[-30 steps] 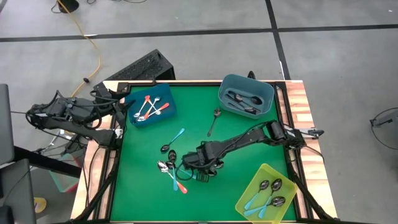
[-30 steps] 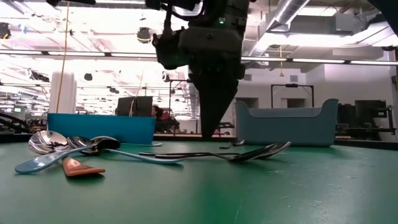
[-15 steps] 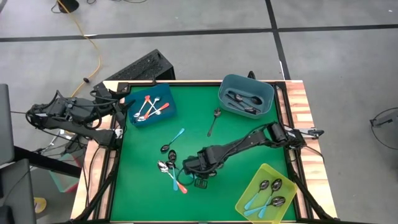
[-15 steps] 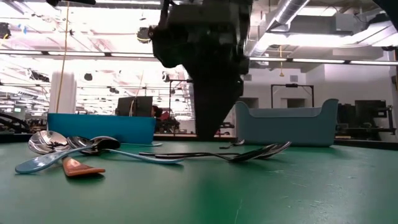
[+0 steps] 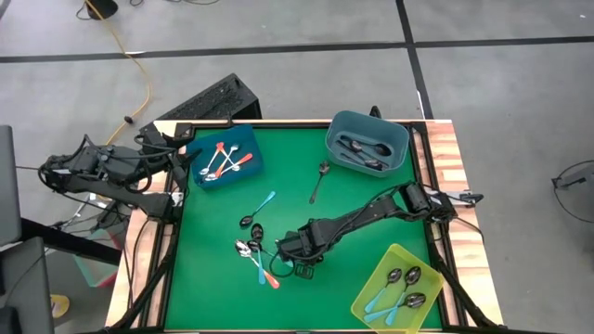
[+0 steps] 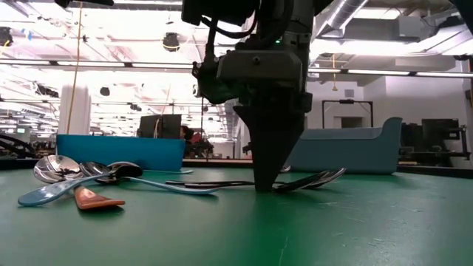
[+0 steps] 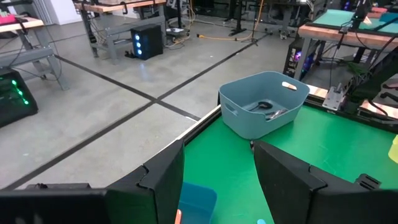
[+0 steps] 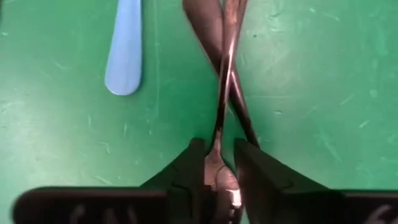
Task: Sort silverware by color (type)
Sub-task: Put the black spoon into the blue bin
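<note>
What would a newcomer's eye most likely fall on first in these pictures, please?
Probably the right gripper, down on the green table near its middle, with its fingers straddling a dark metal spoon that lies crossed over another. Next come the three bins holding sorted spoons: a blue bin at the far left, a grey-blue bin at the far right and a yellow bin at the near right corner.
</note>
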`<action>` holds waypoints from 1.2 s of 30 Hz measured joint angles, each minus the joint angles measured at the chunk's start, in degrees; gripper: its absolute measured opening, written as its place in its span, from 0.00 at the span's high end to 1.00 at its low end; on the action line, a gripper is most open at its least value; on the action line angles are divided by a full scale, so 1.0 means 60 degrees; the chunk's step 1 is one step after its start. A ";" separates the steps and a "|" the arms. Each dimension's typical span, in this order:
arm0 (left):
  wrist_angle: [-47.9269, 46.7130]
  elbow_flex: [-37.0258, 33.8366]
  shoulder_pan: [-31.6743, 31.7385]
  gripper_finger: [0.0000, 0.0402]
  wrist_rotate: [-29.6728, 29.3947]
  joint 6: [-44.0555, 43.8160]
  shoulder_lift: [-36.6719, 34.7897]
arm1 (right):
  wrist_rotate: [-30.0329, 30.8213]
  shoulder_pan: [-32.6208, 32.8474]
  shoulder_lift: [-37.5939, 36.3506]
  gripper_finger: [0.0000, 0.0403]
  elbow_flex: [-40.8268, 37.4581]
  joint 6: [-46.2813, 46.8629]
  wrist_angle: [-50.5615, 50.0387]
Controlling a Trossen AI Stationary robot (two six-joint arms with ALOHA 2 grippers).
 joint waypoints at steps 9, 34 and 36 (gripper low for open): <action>0.0000 0.0000 -0.0002 0.55 0.0000 -0.0004 0.0000 | -0.0044 -0.0095 -0.0004 0.98 -0.0007 0.0027 -0.0027; 0.0000 0.0000 -0.0002 0.55 -0.0003 -0.0007 0.0000 | -0.0189 -0.0177 0.0015 1.00 0.1527 -0.0362 -0.0324; 0.0000 0.0000 0.0002 0.55 0.0000 -0.0015 0.0000 | -0.0198 -0.0265 0.0011 1.00 0.1816 -0.0606 -0.0551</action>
